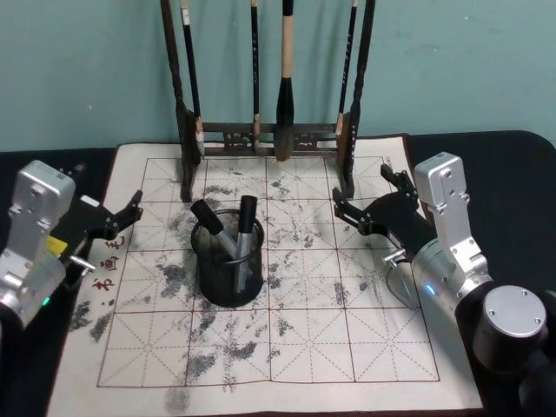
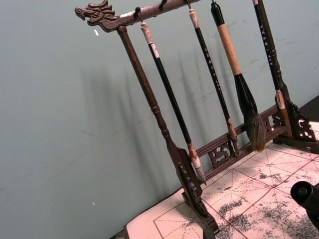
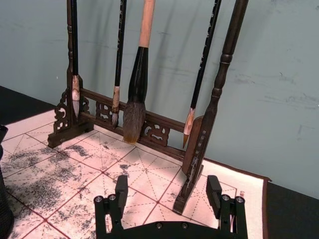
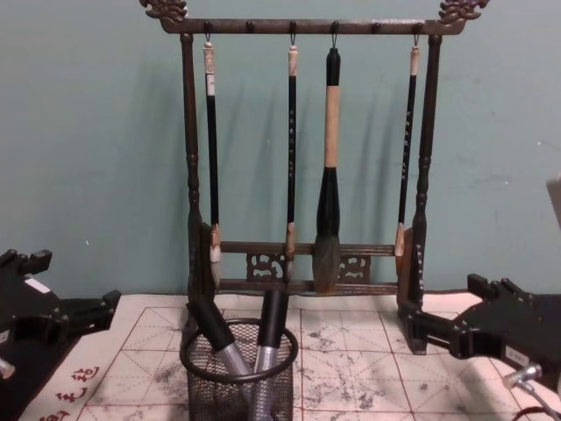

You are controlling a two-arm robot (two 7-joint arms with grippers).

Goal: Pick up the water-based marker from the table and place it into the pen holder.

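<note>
2 markers (image 1: 228, 228) stand in the pen holder (image 1: 228, 276); left gripper (image 1: 129, 215) and right gripper (image 1: 365, 201) gape empty.

— What stands at the far edge of the mat?

— A tall dark wooden brush rack (image 1: 265, 130), set against the teal wall (image 1: 87, 69). Its top bar ends in carved dragon heads (image 2: 94, 12).

— Anything on it?

— Four calligraphy brushes (image 4: 331, 167) hang from hooks, tips down. Three are slim and black-handled; the third from the left is thick, with a tan handle and a dark bushy tip. Its hairs seem just clear of the lower rail, though that's hard to judge.
</note>
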